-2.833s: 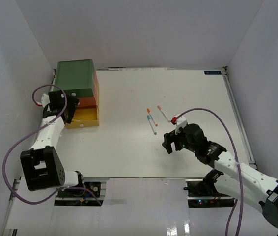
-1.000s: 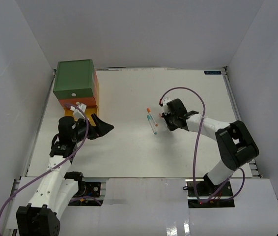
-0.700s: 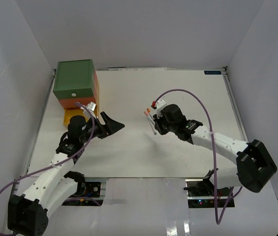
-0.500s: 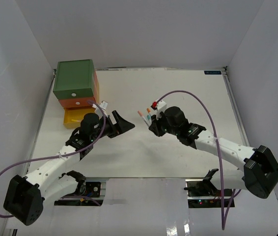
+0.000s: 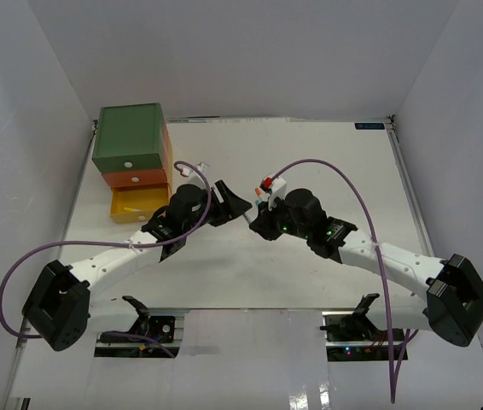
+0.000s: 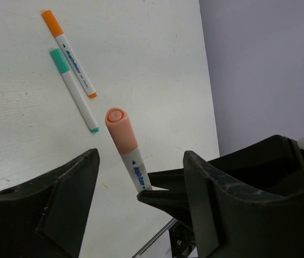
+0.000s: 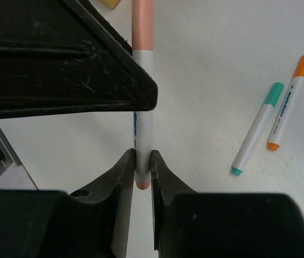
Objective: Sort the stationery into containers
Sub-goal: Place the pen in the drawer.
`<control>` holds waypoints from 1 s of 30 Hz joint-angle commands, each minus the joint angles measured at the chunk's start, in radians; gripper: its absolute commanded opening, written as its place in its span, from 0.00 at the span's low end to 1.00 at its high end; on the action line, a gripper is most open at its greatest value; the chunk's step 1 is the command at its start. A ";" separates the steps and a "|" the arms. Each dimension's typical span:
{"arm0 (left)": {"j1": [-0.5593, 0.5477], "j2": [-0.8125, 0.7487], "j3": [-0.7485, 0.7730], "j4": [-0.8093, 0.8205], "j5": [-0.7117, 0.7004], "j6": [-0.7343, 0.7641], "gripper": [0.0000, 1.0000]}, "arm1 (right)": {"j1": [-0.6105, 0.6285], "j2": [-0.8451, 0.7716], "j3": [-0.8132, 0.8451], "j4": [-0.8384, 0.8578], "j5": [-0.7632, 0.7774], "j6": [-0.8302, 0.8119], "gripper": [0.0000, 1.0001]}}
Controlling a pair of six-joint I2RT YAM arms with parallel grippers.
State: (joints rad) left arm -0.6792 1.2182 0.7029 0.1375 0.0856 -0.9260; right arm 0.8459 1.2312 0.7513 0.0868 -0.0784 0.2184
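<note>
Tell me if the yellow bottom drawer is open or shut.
Open. The yellow drawer sticks out past the orange drawer above it, its inside showing.

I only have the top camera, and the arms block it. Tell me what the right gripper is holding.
Observer: The right gripper is shut on a pink-capped pen, gripping the end away from the cap.
Operator: Report the left gripper.
Observer: The left gripper is open, straddling that pen without gripping it.
Operator: List the loose pens nearby.
Observer: An orange-capped pen and a green-capped pen lie side by side, touching neither gripper.
</note>
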 commanded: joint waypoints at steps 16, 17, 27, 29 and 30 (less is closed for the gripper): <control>-0.034 0.049 0.003 0.056 -0.053 -0.033 0.07 | 0.012 -0.001 -0.036 0.077 0.009 0.030 0.36; -0.033 0.044 -0.009 0.056 -0.070 -0.037 0.07 | 0.012 -0.001 -0.036 0.068 0.011 0.027 0.44; 0.214 -0.126 -0.121 -0.042 -0.106 -0.057 0.05 | 0.010 -0.055 -0.049 -0.038 0.152 -0.023 0.96; 0.314 -0.204 -0.131 -0.091 -0.116 -0.047 0.05 | 0.010 -0.056 -0.052 -0.050 0.184 -0.034 0.97; 0.348 -0.229 -0.135 -0.108 -0.132 -0.040 0.04 | 0.009 -0.059 -0.058 -0.056 0.190 -0.039 0.97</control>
State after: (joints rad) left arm -0.4129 1.0878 0.5755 0.0814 -0.0093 -0.9737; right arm 0.8539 1.1984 0.7055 0.0532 0.0387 0.2108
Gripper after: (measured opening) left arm 0.256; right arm 0.965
